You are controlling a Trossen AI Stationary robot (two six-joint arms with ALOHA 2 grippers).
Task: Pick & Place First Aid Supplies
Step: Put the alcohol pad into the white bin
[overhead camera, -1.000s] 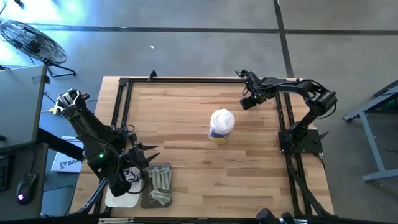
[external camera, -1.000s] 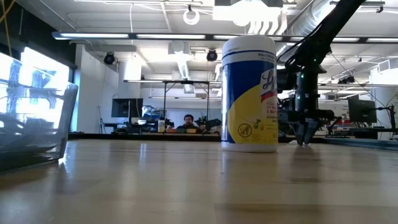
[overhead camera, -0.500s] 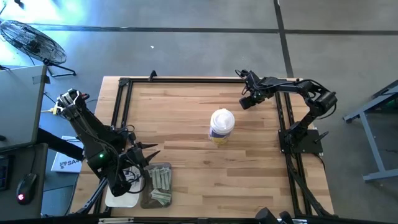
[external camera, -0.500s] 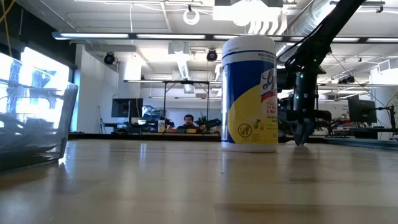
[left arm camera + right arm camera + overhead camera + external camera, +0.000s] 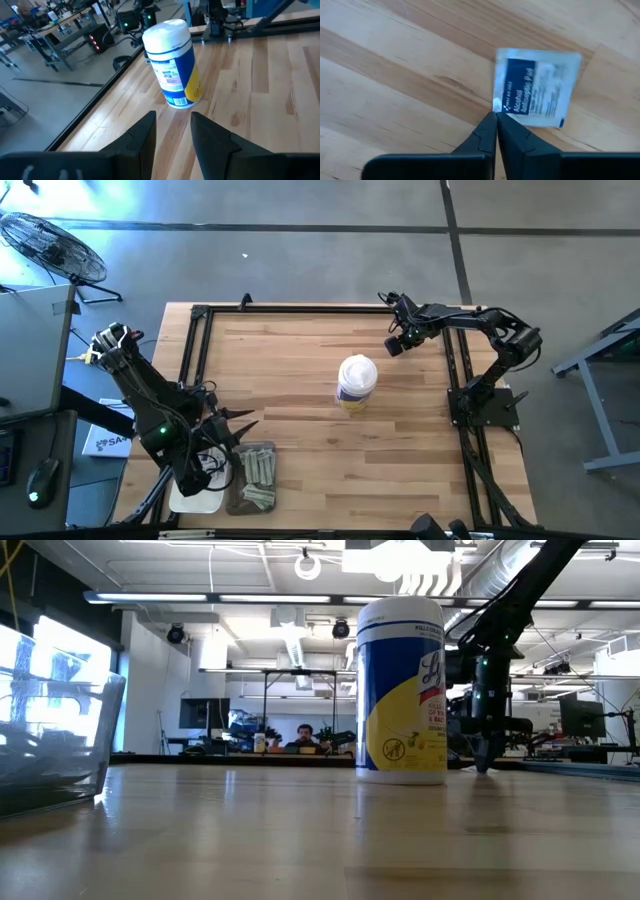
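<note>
High view: a white-lidded wipes canister (image 5: pixel 356 383) stands upright near the middle of the wooden bench (image 5: pixel 300 360) and serves as the landmark. The right gripper (image 5: pixel 396 346) is down at the bench surface beyond the canister, toward the far right corner by the black frame rail (image 5: pixel 320 309). The left gripper (image 5: pixel 244 431) hovers on the canister's near left side, high over the bench by a clear tray (image 5: pixel 252 477) that holds narrow pale green-white strip packets (image 5: pixel 258 470). A white pad (image 5: pixel 194 496) lies just beside that tray, farther from the canister.

Low view: the canister (image 5: pixel 401 690), blue and yellow on its label, fills the centre. Behind it and to one side, the right gripper (image 5: pixel 484 762) points straight down with its tips at the bench, fingers drawn together. The clear tray's wall (image 5: pixel 60 740) shows at the edge, well apart from the canister. A person sits far back in the room (image 5: pixel 303 734).

Left wrist view: the left gripper (image 5: pixel 172 135) has its two dark fingers (image 5: pixel 145 137) set apart with a clear gap, holding nothing; the canister (image 5: pixel 172 62) stands ahead of them on the bench.

Right wrist view: the right gripper (image 5: pixel 496 120) is closed, its fingers pressed together to a point. The tips meet at the corner of a square white alcohol prep pad packet (image 5: pixel 535 86) with blue print, which lies flat on the bench. Whether the corner is actually pinched cannot be told.
</note>
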